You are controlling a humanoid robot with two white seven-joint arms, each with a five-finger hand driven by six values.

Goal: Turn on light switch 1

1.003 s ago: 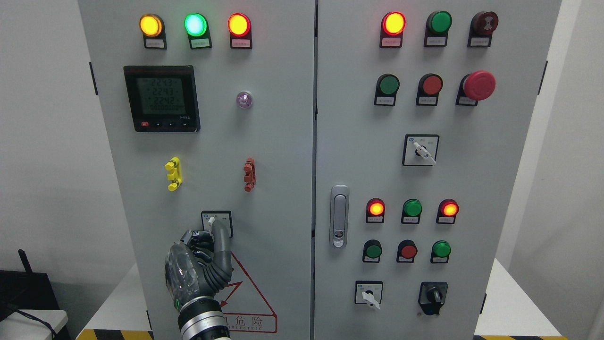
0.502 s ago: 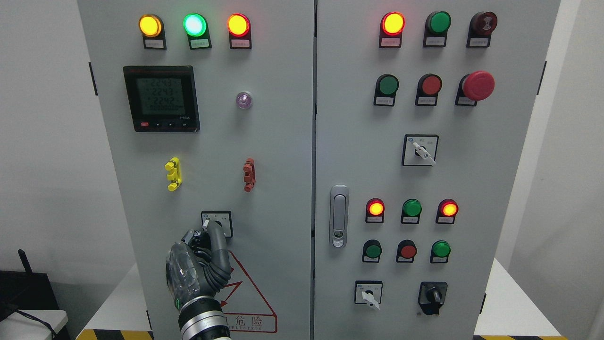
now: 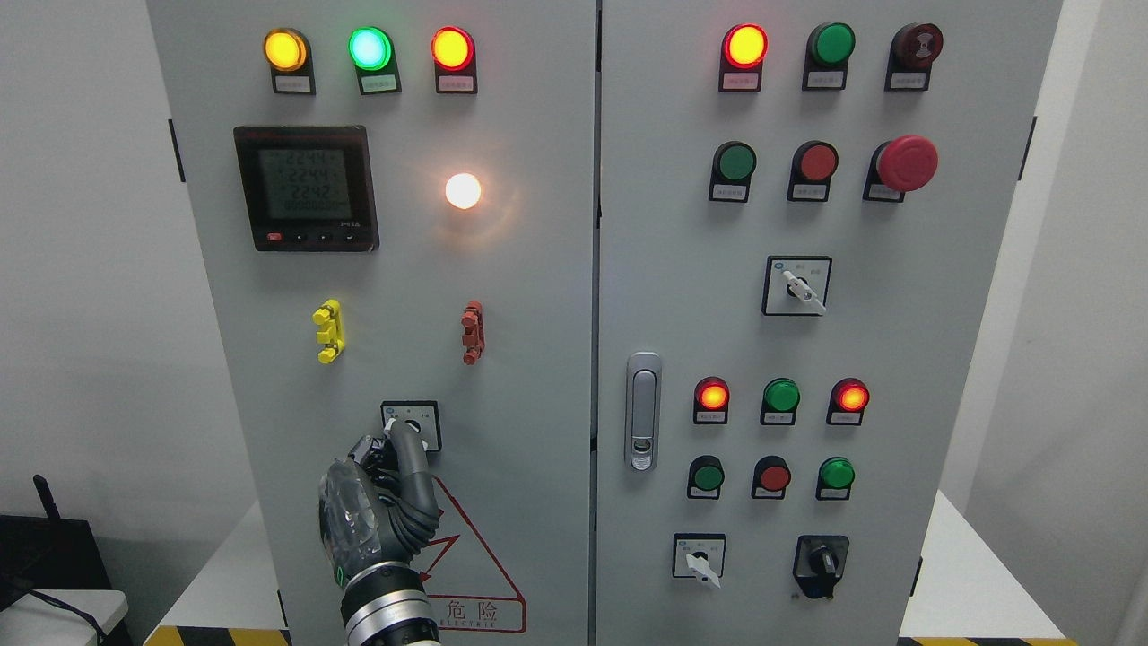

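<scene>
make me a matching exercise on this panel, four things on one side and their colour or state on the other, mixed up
Column 1:
1. round bulb beside the black digital meter
2. big mushroom-head button on the right door
3. small plastic clip under the meter
4. middle round lamp in the top left row

Column 2:
A. yellow
B. glowing white
C. red
D. lit green

Pairs: 1-B, 2-C, 3-A, 4-D

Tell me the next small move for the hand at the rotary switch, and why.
Probably ease the left hand back off the rotary switch: the round lamp beside the meter glows bright, so the switch appears turned on.
</scene>
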